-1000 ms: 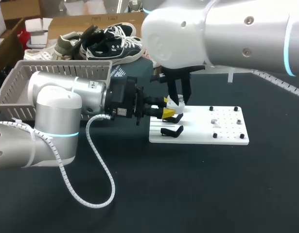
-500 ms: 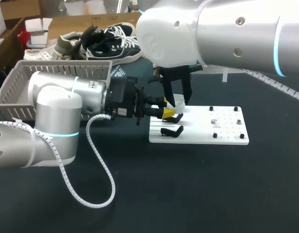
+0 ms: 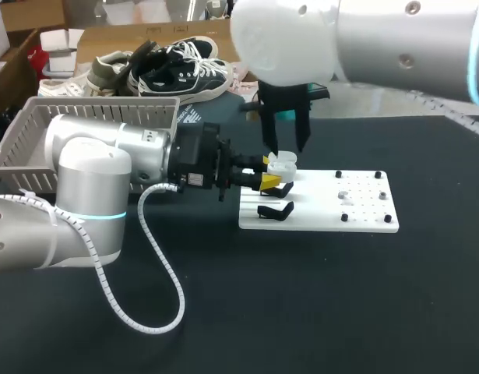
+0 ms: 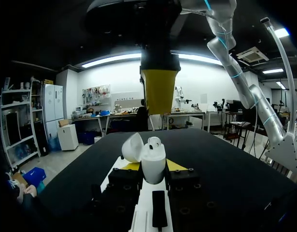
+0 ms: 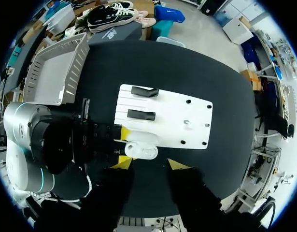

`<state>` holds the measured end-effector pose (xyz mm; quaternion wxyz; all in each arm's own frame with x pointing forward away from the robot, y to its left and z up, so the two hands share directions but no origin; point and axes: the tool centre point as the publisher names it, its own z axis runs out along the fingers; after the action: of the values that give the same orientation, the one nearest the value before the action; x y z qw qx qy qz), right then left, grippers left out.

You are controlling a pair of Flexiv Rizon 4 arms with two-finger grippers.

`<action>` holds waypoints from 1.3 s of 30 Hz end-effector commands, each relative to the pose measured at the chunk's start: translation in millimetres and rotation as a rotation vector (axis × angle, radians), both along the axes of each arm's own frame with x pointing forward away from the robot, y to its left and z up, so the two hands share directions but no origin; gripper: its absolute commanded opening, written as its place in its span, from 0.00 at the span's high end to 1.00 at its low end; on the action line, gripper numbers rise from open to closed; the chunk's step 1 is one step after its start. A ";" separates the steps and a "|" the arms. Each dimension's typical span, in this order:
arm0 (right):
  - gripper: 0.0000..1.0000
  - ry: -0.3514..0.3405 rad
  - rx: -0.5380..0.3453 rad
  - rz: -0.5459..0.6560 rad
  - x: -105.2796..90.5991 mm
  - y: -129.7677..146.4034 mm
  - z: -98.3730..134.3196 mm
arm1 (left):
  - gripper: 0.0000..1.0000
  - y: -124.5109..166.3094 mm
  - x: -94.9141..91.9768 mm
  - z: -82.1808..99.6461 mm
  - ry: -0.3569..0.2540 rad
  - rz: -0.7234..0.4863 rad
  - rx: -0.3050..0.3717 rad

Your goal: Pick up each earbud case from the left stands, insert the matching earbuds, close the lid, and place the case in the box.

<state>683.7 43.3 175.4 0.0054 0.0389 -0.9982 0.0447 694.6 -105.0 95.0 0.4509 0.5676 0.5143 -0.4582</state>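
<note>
From the head view, the left gripper [image 3: 267,171] clamps the open earbud case [image 3: 283,162] at the white board's [image 3: 364,214] edge. The right gripper [image 3: 287,148] hangs just above it. In the left wrist view, an earbud [image 4: 154,141] sits inside the case. In the right wrist view, the right gripper's fingers are spread and hold nothing.

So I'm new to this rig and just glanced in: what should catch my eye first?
The open white earbud case, lid up, is clamped in the left gripper over the left edge of the white board. Directly above it hangs the right gripper, open and pointing down at it.
</note>
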 end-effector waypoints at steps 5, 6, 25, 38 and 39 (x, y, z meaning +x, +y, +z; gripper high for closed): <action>0.42 -0.170 0.177 -0.031 -25.1 -39.6 11.8 | 1.00 -0.1 -1.3 -0.1 -0.002 0.005 -0.001; 0.41 -0.183 0.194 -0.036 -25.1 -43.1 12.3 | 1.00 -0.1 -1.3 -0.1 -0.002 0.005 -0.001; 0.29 -0.332 0.310 -0.037 -8.4 -85.9 -16.3 | 1.00 -0.1 -1.3 -0.1 -0.002 0.005 -0.001; 0.45 -0.290 0.242 -0.236 19.4 -107.3 -63.5 | 1.00 -0.1 -1.3 -0.1 -0.002 0.005 -0.001; 0.42 -0.280 0.235 -0.250 20.4 -107.9 -68.0 | 1.00 -0.1 -1.3 -0.1 -0.002 0.005 -0.001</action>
<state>698.5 -67.3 119.3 -0.1145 -0.0810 -0.9873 -0.0746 694.6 -105.0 95.0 0.4509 0.5676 0.5144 -0.4582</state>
